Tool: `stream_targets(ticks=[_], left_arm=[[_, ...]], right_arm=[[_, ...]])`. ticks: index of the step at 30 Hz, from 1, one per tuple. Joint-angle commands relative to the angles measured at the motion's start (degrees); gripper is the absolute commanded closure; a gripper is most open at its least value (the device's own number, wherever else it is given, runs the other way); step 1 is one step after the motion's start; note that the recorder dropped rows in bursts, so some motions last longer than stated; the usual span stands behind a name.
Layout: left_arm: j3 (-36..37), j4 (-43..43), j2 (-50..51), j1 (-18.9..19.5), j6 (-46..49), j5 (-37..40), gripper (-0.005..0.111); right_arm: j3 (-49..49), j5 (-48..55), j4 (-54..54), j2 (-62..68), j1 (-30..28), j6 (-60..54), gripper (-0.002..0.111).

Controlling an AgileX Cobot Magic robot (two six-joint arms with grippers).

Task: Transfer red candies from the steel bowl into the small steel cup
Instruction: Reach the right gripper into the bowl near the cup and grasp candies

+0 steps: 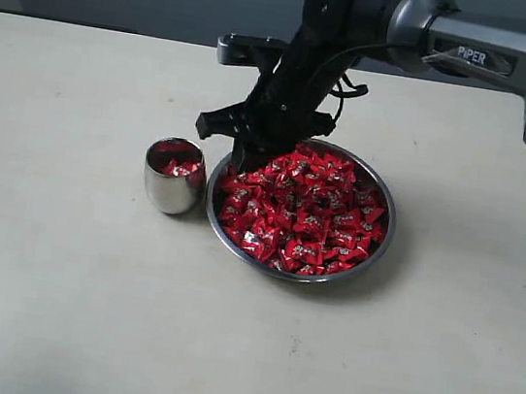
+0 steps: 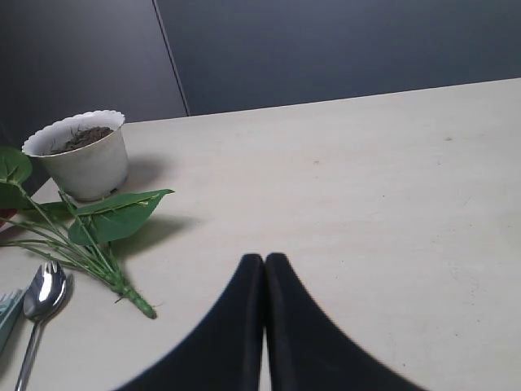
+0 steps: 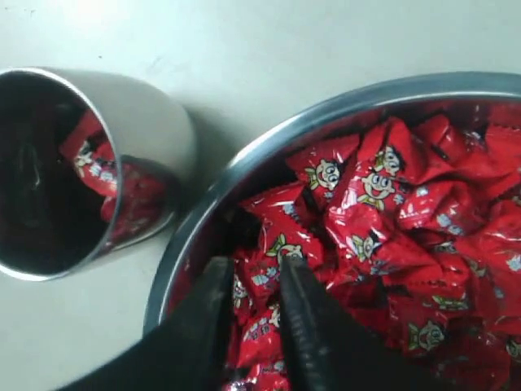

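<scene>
This looks like a robotics lab or test cell. A robot arm [image 1: 479,53] marked PIPER reaches over a plain pale bench [image 1: 52,305] backed by dark grey wall panels [image 2: 326,49]. Loose props lie on the bench: a white pot of soil [image 2: 85,159], a cut leafy sprig [image 2: 114,216] and a spoon [image 2: 42,293].

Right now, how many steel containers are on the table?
2: the cup at centre-left of the exterior view, and the bowl just right of it. Others may be out of view.

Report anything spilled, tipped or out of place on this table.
No spills: the red candies sit inside the steel bowl and the upright small steel cup. One oddity: a leafy sprig lies flat on the table beside a white pot of soil.
</scene>
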Motion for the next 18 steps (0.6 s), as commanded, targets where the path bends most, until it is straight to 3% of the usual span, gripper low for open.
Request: stream_targets(ticks=[1, 4, 10, 18], left_arm=[[0.27, 0.22, -0.22, -0.05, -0.21, -0.65, 0.106], [0.27, 0.22, -0.22, -0.05, -0.21, -0.65, 0.106], [0.27, 0.22, -0.22, -0.05, -0.21, -0.65, 0.106], [0.27, 0.22, -0.22, -0.05, -0.21, -0.65, 0.106]], right_arm=[[-0.14, -1.17, 0.21, 1.33, -0.11, -0.03, 0.056], [-0.14, -1.51, 0.33, 2.19, -0.11, 0.55, 0.058], [-0.14, -2.10, 0.17, 4.19, -0.11, 1.18, 0.080], [-0.14, -0.89, 2.85, 5.93, -0.11, 1.53, 0.080]])
